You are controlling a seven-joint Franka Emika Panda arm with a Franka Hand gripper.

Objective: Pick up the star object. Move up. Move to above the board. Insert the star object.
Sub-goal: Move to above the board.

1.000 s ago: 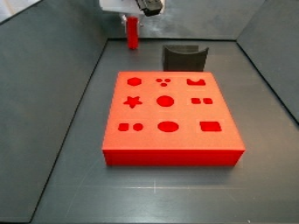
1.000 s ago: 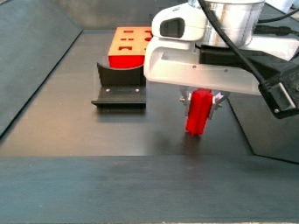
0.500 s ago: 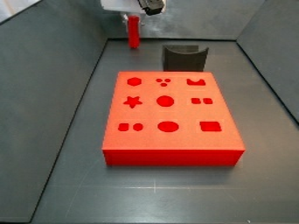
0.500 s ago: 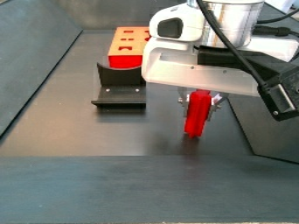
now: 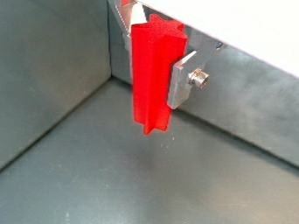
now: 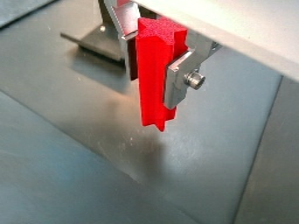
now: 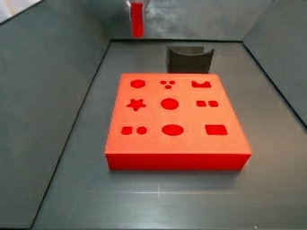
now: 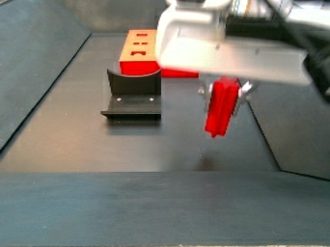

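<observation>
The star object [image 7: 136,20] is a slim red peg with a star-shaped cross-section, hanging upright above the floor at the far end of the bin. My gripper [image 8: 222,89] is shut on it; in both wrist views the silver fingers [image 5: 183,79] [image 6: 180,77] clamp its upper part [image 5: 152,74] [image 6: 155,74], and its lower end is free in the air. The peg also shows in a side view [image 8: 222,108]. The board [image 7: 235,137] [image 8: 134,66] is a large flat red block with dark shaped holes, including a star hole [image 7: 136,104]. It lies well away from the gripper.
The dark fixture [image 7: 189,59] stands between the board and the far wall, beside the gripper, and it also shows in a side view [image 8: 131,96]. Grey sloping walls [image 7: 60,81] enclose the floor.
The gripper has risen with the star object in it. The peg's lower end now hangs higher above the floor, and the gripper body has left the top of one side view.
</observation>
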